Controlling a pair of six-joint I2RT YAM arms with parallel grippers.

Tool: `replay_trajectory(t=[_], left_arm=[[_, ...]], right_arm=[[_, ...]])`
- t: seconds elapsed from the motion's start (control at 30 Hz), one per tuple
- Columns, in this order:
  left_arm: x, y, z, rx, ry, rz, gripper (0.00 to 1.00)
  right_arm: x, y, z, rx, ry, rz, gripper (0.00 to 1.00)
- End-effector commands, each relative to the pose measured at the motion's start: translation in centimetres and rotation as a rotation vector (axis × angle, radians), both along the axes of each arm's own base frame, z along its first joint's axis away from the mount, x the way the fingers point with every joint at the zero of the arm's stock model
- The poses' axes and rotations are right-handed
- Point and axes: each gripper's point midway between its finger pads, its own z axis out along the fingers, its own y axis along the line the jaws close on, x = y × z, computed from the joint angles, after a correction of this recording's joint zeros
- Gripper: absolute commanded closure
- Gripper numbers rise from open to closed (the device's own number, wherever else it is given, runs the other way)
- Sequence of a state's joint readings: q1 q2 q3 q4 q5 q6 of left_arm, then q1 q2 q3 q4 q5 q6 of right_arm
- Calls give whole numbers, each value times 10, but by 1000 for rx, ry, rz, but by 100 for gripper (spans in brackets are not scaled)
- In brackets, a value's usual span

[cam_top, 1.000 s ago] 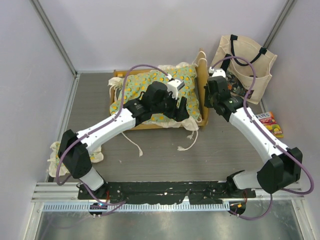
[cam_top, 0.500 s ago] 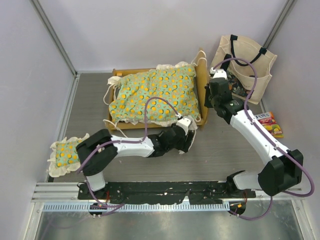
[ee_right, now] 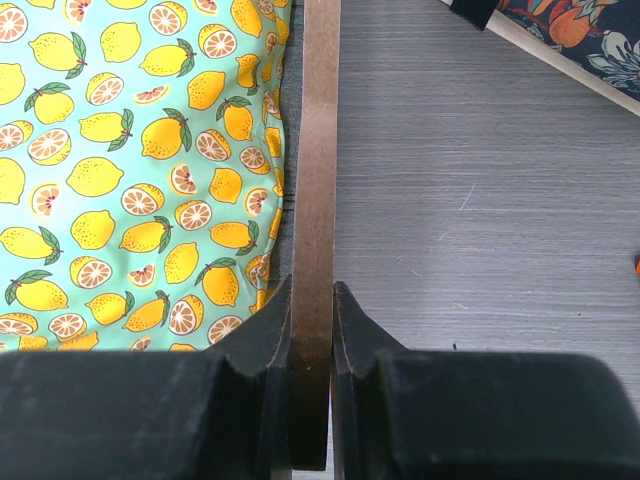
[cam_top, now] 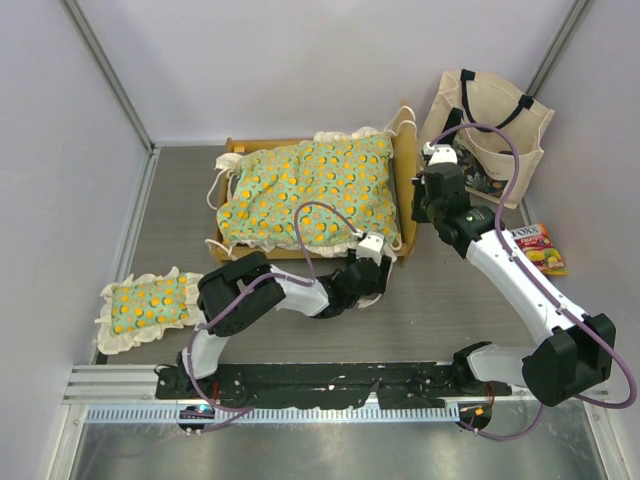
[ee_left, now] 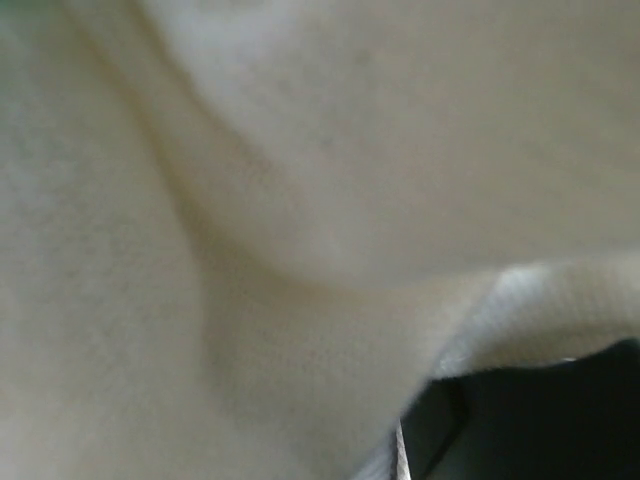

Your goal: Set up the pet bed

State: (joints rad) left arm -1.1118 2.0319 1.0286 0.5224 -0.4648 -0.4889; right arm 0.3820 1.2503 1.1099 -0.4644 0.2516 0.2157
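A robot lab test cell — plain white walls (cam_top: 300, 60), metal corner posts (cam_top: 107, 70), a grey tabletop (cam_top: 450, 305), a slotted rail (cam_top: 110, 378).

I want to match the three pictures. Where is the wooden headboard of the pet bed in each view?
Top external: the headboard stands at the bed's right end, right of centre.
Left wrist: not in it; blurred cream fabric fills the picture.
Right wrist: the headboard is the vertical brown strip at centre, clamped by the right gripper.
Shared landmark: the lemon-print cushion, just left of the headboard in both.
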Motion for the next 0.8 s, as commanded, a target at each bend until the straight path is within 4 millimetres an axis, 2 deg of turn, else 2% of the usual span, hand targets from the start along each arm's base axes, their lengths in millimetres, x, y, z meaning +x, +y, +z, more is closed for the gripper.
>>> replay_trajectory(t=[0.0,0.13,0.17,0.23,0.33,0.37,0.5,0.63,0.73,0.77], left_arm=[[11,-16,15,-71,-72,26,42],[10,-14,5,-48,-57,36,58],[9,-13,4,-34,-56,44,68],[8,-12,-3,-2,-49,44,74],[3,-13,-7,29,-40,32,91],[-1,-13,-7,33,-40,23,100],[-24,-15,2,22,-29,-38,100],[-62,-18,17,-10,5,-134,100],[-90,-17,15,-1,40,-195,100],[-96,-17,21,-13,42,-206,100]], right_arm=[[-18,23,-5,121,55,69,98],[-18,23,-4,121,52,68,97],[-18,23,-5,120,53,70,97],[-18,23,-4,120,51,69,97],[-18,22,-4,117,49,60,97],[-17,21,-2,117,44,54,97],[-10,15,-7,105,52,18,97],[-1,8,-10,110,54,-21,98],[5,2,-8,112,47,-49,98],[6,0,-8,112,47,-53,98]])
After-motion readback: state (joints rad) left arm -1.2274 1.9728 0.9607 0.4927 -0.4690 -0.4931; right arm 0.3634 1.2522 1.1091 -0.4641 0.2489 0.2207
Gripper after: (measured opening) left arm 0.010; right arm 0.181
